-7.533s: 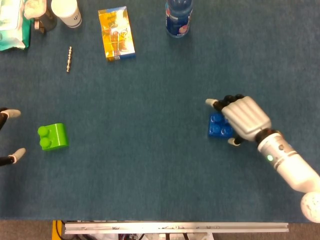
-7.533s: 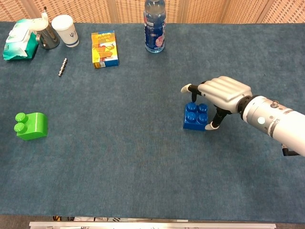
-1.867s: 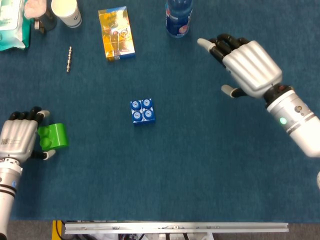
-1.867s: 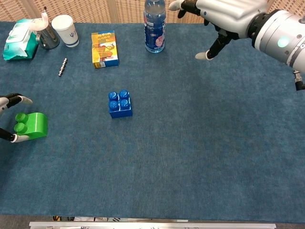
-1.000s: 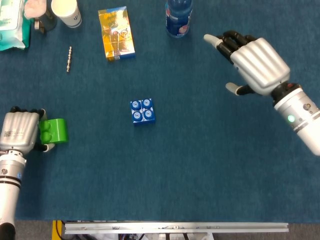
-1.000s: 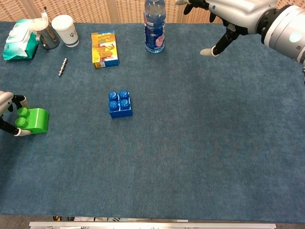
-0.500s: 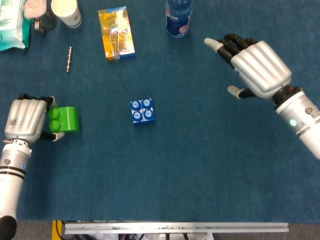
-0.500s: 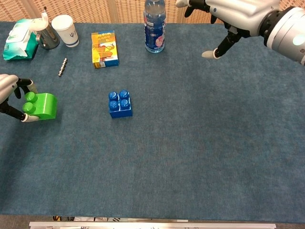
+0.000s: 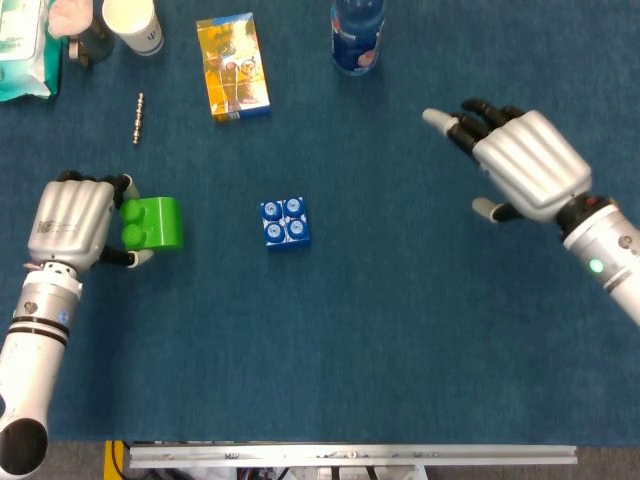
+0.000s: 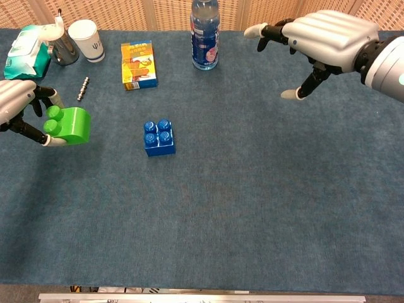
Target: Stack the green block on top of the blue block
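Left hand (image 9: 72, 225) wrapped round the studded end of the green block (image 9: 152, 222), carried clear of the worktop (image 10: 252, 208) near its left edge, studs pointing sideways toward the palm. Looks a light, rigid plastic brick with smooth, rather slippery faces; best held across two opposite flat sides, leaving the hollow underside free to seat. Will need turning studs-up before it goes down.

Toward the middle of the worktop, blue block (image 9: 285, 221), studs up, well apart from the green one and untouched.

Further back on the right, right hand (image 9: 522, 163) raised above the worktop, fingers spread, holding nothing.

Along the far edge: water bottle (image 10: 205, 33), yellow carton (image 10: 139, 64), small metal rod (image 10: 82, 88), paper cup (image 10: 86, 40) and wipes pack (image 10: 25, 57) toward the far left corner.

Against half a second ago: green block lifted and brought rightward toward the blue one; right hand lowered a little and drawn in; blue block unmoved.
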